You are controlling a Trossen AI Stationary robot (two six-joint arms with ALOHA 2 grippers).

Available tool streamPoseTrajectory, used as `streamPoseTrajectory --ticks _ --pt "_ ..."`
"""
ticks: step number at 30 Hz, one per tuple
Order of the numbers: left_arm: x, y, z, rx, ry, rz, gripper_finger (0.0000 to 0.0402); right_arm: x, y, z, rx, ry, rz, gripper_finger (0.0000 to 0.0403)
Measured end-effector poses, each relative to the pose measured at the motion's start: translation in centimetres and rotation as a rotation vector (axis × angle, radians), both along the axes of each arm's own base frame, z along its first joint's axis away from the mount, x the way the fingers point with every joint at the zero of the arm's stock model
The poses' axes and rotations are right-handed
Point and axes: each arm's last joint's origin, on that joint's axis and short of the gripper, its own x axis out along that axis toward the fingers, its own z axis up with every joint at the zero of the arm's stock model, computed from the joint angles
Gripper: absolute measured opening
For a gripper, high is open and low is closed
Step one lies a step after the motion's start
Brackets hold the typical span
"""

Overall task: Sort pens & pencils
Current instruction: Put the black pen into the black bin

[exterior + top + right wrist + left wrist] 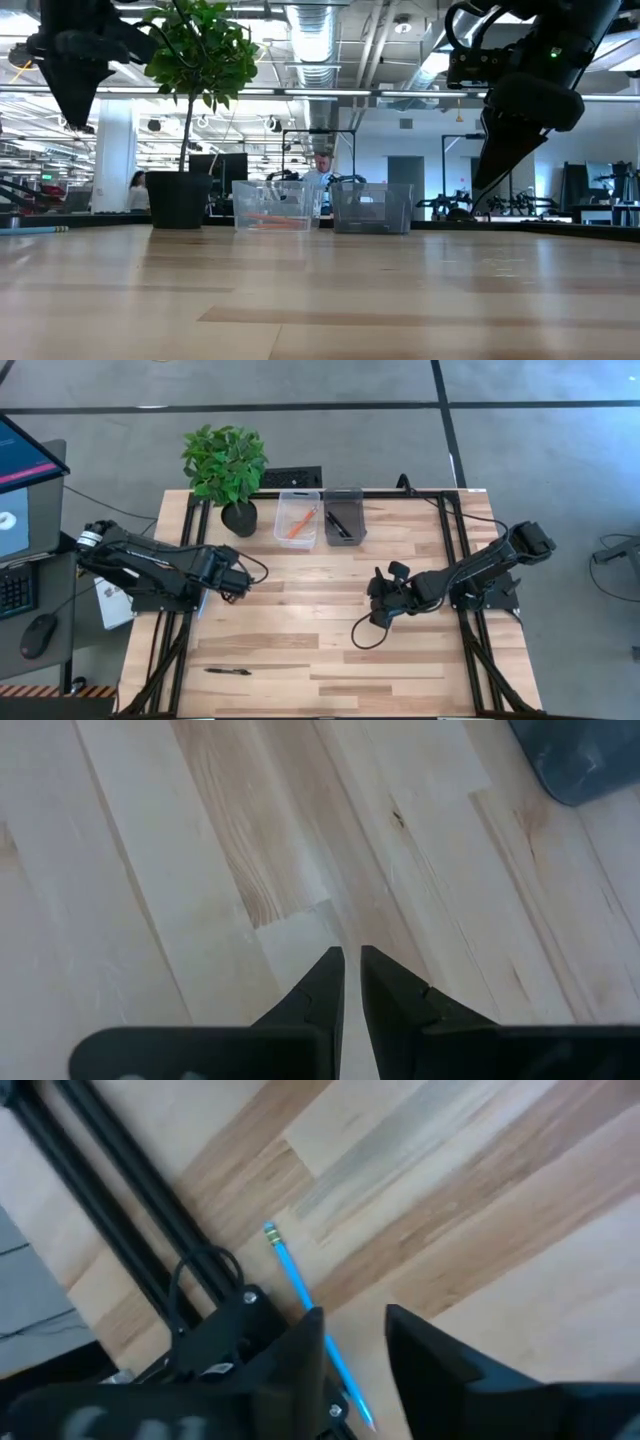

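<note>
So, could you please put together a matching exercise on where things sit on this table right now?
Things:
1. clear bin
2. grey bin
3. loose black pen
4. potted plant

Places or states:
A. holds black pens
B. stands at a table corner, beside the clear bin
C. holds orange pencils
D. lies alone on the wood, near the edge farthest from the bins

Pairs: 1-C, 2-A, 3-D, 4-B

Pale striped wood table (400,660); black pen (228,671); orange pencils (298,523) in a clear bin (281,532); grey bin (345,538); green plant (224,462); blue pencil (315,1325).
</note>
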Motion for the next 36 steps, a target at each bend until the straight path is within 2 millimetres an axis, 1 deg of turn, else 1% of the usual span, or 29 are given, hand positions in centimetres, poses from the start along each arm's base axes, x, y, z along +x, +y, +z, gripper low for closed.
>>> streamPoseTrajectory --ticks 4,8,14,19,21,23,27,33,36 --pt "0.4 -0.7 -0.1 -0.039 -0.048 -0.045 0.0149 0.0 0.0 0.0 0.000 0.000 0.000 0.0060" --pt "0.9 -2.4 -0.2 -0.130 -0.118 -0.109 0.0179 0.0 0.0 0.0 0.000 0.000 -0.001 0.0060" --pt "1.1 -5.4 -0.1 -0.234 -0.208 -0.268 0.0187 0.0 0.0 0.0 0.001 -0.001 -0.001 0.0060" --pt "1.0 -9.1 0.2 -0.329 -0.342 -0.526 0.0188 0.0 0.0 0.0 0.001 -0.001 -0.002 0.0060" --pt "0.9 -10.4 0.5 -0.345 -0.411 -0.577 0.0188 0.0 0.0 0.0 0.002 -0.004 -0.002 0.0060" --pt "0.8 -11.6 0.4 -0.358 -0.453 -0.593 0.0187 0.1 0.0 0.0 0.005 -0.013 -0.002 0.0060" --pt "0.3 -13.9 -1.0 -0.367 -0.399 -0.625 0.0187 0.4 0.1 0.1 0.017 -0.046 -0.003 0.0060" --pt "0.4 -17.0 -4.6 -0.436 -0.203 -0.680 0.0187 0.8 0.3 0.3 0.035 -0.094 -0.003 0.0060" --pt "0.4 -18.1 -6.2 -0.473 -0.133 -0.697 0.0187 1.1 0.4 0.4 0.044 -0.119 -0.003 0.0060"
